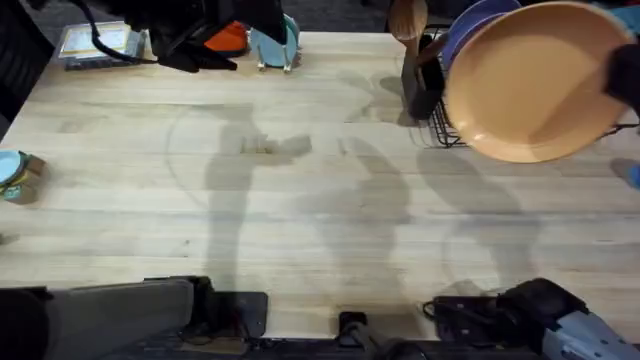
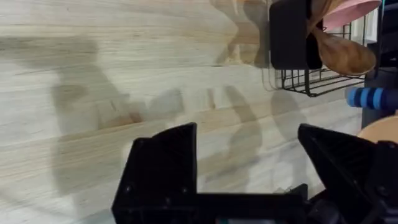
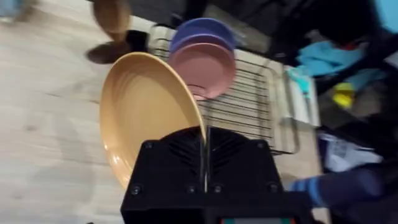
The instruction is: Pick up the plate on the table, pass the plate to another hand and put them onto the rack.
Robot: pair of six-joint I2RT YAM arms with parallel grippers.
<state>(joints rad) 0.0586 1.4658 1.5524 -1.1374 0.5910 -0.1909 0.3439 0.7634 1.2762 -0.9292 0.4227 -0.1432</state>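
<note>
The orange-tan plate (image 1: 540, 80) hangs tilted in the air at the far right, in front of the black wire rack (image 1: 445, 130). My right gripper (image 3: 204, 140) is shut on the plate's (image 3: 143, 112) rim, and it appears as a dark shape at the plate's right edge (image 1: 625, 70). The rack (image 3: 261, 106) holds a pink plate (image 3: 205, 68) and a purple plate (image 3: 202, 34) upright. My left gripper (image 2: 245, 134) is open over bare table (image 2: 124, 62) with nothing between its fingers. An edge of the plate (image 2: 380, 129) is visible off to its side.
A black utensil holder (image 1: 420, 85) with a wooden spoon (image 1: 408, 18) stands at the rack's left end. At the back edge of the table, left of the middle, are a small stand of light-blue plates (image 1: 275, 45), dark clutter (image 1: 190, 40) and a flat box (image 1: 100, 42). A small tin (image 1: 15, 175) sits at the left edge.
</note>
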